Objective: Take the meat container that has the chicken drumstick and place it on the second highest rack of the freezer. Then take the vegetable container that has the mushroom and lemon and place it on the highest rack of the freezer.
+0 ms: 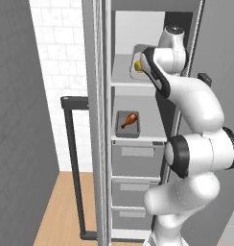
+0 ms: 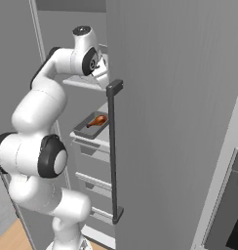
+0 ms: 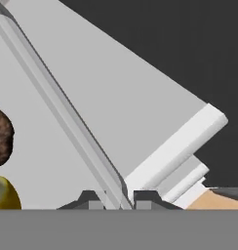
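Jaws [image 3: 119,199] clamped on the thin rim of the vegetable container [image 3: 67,122], one dark fingertip either side of the wall. From the hand view the tray floor runs away from the grip, its long rim going diagonally up-left; mushroom [image 3: 1,136], rough brown, and glossy yellow lemon [image 3: 4,193] sit at the far left. Container rests at the highest rack [image 1: 126,82] of the freezer [image 1: 138,144], apparently set down but not released. Meat container [image 1: 128,124], flat grey tray with chicken drumstick [image 1: 130,119], lies on the rack below. Next: likely release and retreat straight back.
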Controlling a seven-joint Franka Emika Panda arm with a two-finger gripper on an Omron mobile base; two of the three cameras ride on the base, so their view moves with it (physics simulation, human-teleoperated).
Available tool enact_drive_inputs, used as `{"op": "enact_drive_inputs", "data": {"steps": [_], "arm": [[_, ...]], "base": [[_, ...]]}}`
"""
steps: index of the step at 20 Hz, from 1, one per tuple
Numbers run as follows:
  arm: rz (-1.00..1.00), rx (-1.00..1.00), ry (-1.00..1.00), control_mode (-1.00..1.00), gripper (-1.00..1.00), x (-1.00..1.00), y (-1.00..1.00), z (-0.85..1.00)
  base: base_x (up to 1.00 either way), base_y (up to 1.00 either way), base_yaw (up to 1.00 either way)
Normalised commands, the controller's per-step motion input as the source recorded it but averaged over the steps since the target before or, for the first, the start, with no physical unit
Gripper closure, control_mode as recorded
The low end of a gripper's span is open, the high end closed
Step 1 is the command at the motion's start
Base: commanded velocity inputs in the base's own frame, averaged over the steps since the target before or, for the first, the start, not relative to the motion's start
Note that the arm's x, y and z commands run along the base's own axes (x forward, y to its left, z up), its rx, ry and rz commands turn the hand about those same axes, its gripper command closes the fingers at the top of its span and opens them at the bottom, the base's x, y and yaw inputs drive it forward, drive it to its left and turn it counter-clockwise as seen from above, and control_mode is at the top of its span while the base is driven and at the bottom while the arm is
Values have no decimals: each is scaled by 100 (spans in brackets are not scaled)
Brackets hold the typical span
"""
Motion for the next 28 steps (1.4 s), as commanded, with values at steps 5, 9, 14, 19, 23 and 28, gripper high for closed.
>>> {"op": "enact_drive_inputs", "data": {"steps": [5,9,14,19,23,28], "arm": [[0,0,3,-100,100,49,0,-3],[0,0,2,-100,100,25,0,-12],[0,0,0,-100,100,19,0,-20],[0,0,0,-100,-100,9,0,-10],[0,0,-7,-100,-100,1,0,3],[0,0,-18,-100,-100,-19,0,9]], "base": [[0,0,0],[0,0,0],[0,0,0],[0,0,0],[0,0,0],[0,0,0]]}}
